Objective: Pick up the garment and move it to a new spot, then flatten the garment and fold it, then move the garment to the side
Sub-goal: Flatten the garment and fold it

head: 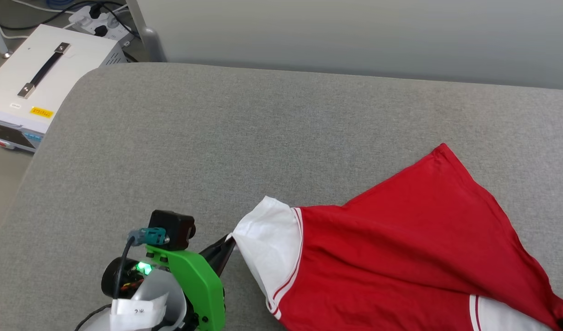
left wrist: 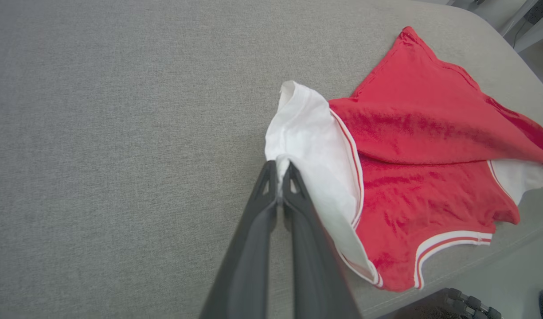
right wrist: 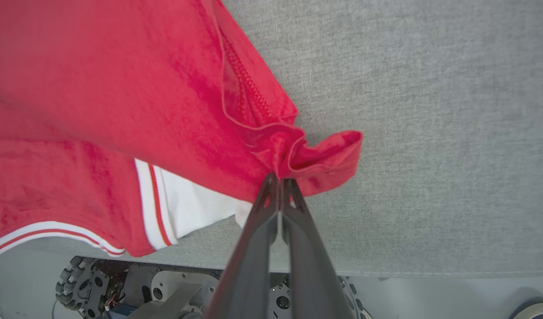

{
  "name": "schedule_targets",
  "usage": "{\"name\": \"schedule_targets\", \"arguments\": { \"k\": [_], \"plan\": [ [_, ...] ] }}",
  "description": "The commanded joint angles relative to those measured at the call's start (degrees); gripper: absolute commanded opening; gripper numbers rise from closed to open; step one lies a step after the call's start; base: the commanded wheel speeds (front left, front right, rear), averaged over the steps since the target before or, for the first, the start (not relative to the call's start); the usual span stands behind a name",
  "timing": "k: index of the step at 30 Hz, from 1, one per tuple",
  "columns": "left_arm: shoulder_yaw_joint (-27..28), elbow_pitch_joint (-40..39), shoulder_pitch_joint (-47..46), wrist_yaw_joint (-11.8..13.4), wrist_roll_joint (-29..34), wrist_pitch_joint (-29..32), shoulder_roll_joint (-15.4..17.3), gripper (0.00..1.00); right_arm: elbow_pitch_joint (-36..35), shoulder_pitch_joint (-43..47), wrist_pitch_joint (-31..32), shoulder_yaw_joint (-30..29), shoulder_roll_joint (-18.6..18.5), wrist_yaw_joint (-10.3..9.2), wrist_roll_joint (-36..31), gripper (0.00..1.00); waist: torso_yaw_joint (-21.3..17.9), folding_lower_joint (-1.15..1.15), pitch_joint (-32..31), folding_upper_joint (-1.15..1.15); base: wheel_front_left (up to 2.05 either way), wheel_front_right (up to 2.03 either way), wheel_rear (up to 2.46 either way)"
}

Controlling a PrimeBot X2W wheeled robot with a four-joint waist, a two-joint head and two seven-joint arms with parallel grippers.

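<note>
From the head view, I have the garment (head: 400, 248), the red jersey, lying crumpled on the near right part of the grey padded surface (head: 217, 138), one red corner pointing toward the far edge. My left gripper (head: 227, 246) sits at the near edge, left of centre, its dark fingers meeting the tip of the white sleeve (head: 267, 239). In the left wrist view, the left gripper (left wrist: 279, 170) is pinched tight on a fold of that white sleeve (left wrist: 315, 146), and the red body spreads away from it in loose waves. In the right wrist view, the right gripper (right wrist: 279, 181) is clamped on a bunched red edge of the garment (right wrist: 120, 88), close to the near edge of the padded surface (right wrist: 431, 110), with the robot's wheeled base (right wrist: 120, 288) below. I judge both grasps made and the flattening in hand; folding and setting aside are left.
</note>
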Motion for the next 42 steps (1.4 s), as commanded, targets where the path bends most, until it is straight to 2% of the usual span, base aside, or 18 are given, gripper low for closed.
{"name": "schedule_targets", "arguments": {
  "k": [1, 5, 6, 7, 8, 16, 17, 19, 26, 33, 42],
  "plan": [
    [0.41, 0.35, 0.81, 0.30, -0.79, -0.69, -0.62, 0.00, -0.67, 0.79, 0.20, -0.26, 0.74, -0.04, -0.56, 0.00, -0.29, 0.01, -0.22, 0.00, 0.00, 0.00, 0.00],
    [0.52, 1.03, 1.15, 0.22, -1.09, -1.37, -1.01, 0.00, -0.72, 1.53, 0.10, -0.10, 2.35, -0.04, -1.44, 0.00, -0.34, 0.01, -0.12, 0.00, 0.00, 0.00, 0.00],
    [0.44, 1.15, 1.22, 0.13, -1.13, -1.40, -1.01, 0.00, -0.85, 1.53, 0.05, 0.13, 2.44, -0.04, -1.61, 0.35, -0.30, 0.01, -0.04, 0.00, 0.00, 0.00, 0.00],
    [0.38, 1.22, 1.25, 0.06, -1.11, -1.41, -0.97, 0.00, -1.01, 1.44, -0.11, 0.35, 2.39, -0.04, -1.76, 0.86, -0.25, 0.01, 0.00, 0.00, 0.00, 0.00, 0.00],
    [0.30, 1.29, 1.25, -0.02, -1.08, -1.42, -0.93, 0.00, -1.16, 1.13, -0.38, 0.40, 2.35, -0.04, -1.84, 1.00, -0.20, 0.01, 0.04, 0.00, 0.00, 0.00, 0.00],
    [-0.32, 0.70, 0.84, -0.31, -0.49, -1.01, -0.48, 0.00, -4.88, -3.06, 0.89, 2.31, -1.65, -0.04, -0.97, 1.00, 0.77, 0.01, 1.11, 0.00, 0.00, 0.00, 0.00],
    [-0.53, 0.06, 0.30, -0.42, -0.14, -0.89, -0.52, 0.00, -6.99, -5.64, 2.64, 2.99, -3.58, -0.04, -0.68, 1.00, 1.67, 0.01, 2.27, 0.00, 0.00, 0.00, 0.00],
    [-0.78, -0.40, -0.11, -0.62, 0.08, -0.78, -0.64, 0.00, -8.57, -8.13, 3.93, 3.68, -4.80, -0.04, -0.47, 1.00, 2.56, 0.01, 3.29, 0.00, 0.00, 0.00, 0.00],
    [-1.49, -1.60, -1.52, -1.01, 1.12, -0.66, -1.03, 0.00, -10.88, -19.13, 9.56, 7.38, -6.20, -0.04, -0.60, 1.00, 6.11, 0.01, 7.70, 0.00, 0.00, 0.00, 0.00],
    [-2.30, -1.78, -2.96, -1.53, 1.79, -1.06, -2.48, 0.00, -6.67, -29.66, 13.96, 10.77, -6.10, -0.04, -2.53, 1.00, 9.57, 0.01, 12.10, 0.00, 0.00, 0.00, 0.00],
    [-2.76, -1.08, -4.60, -2.27, 2.17, -2.23, -4.43, 0.00, 2.76, -39.61, 16.17, 13.26, -8.31, -0.04, -5.86, 1.00, 13.92, 0.01, 17.36, 0.00, 0.00, 0.00, 0.00]
  ]
}}
